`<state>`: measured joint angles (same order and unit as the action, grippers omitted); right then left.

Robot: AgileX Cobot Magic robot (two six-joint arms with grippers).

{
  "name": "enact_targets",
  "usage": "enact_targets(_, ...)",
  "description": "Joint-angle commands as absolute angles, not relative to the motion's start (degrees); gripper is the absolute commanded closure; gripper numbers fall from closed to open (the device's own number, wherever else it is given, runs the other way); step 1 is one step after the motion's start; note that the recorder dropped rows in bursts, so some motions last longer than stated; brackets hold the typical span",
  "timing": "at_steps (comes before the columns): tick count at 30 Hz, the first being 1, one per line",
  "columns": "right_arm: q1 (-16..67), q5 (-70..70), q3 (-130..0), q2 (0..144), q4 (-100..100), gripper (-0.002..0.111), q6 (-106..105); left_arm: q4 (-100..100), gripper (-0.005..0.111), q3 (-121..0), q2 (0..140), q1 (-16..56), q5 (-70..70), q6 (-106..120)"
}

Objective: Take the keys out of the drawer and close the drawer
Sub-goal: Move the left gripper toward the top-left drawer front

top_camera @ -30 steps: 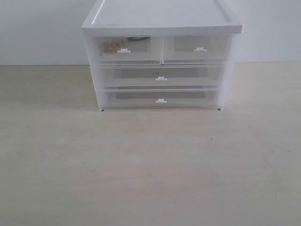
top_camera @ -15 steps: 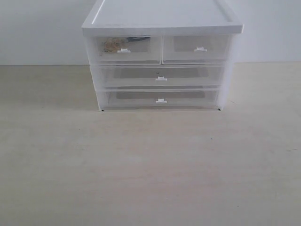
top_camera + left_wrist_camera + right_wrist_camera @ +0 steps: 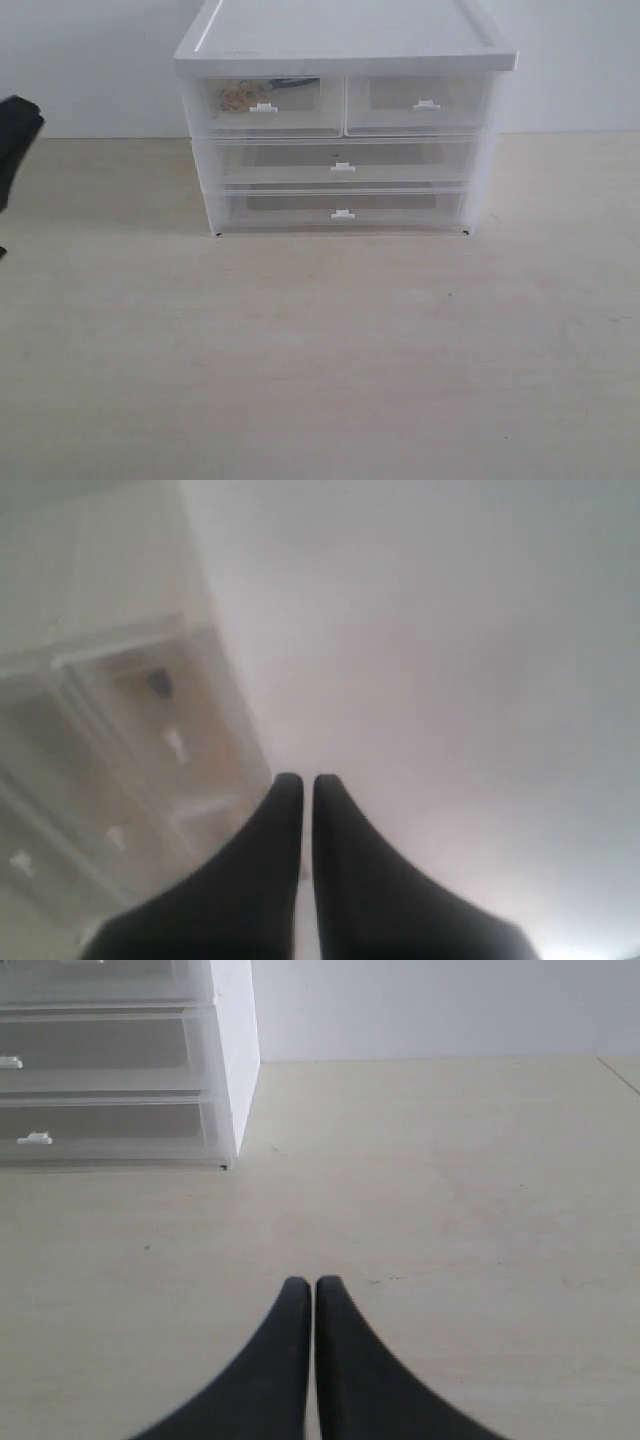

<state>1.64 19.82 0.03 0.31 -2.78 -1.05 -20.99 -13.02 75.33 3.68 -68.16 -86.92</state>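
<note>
My left claw (image 3: pixel 301 780) is pinched shut and empty, well apart from the drawer (image 3: pixel 300 118); the keys (image 3: pixel 238 95) lie behind its closed front, so its tab (image 3: pixel 263 108) comes first

A black part of the left arm (image 3: pixel 15 140) now shows over the left side of the table (image 3: pixel 300 380); before, nothing is there.

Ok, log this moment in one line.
keys: inside drawer | drawer: closed | left gripper: shut, empty | right gripper: shut, empty, over table
</note>
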Motion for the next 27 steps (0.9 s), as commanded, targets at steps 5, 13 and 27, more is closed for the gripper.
enact_targets(5, 1.77, 19.74, 0.0, 0.0, -2.69, 0.109, -1.2, -6.02, 0.103, -18.21, 89.31, 24.4, -69.96, -79.2)
enact_targets(13, 1.77, 19.74, 0.0, 0.0, -2.69, 0.109, -1.2, 9.48, 0.103, -32.89, 103.29, 37.97, -69.96, -76.98)
enact_targets(27, 1.77, 11.78, 0.0, 0.0, -1.77, 0.109, -2.02, 14.99, 0.103, -42.02, 111.81, 37.52, -69.96, -77.13)
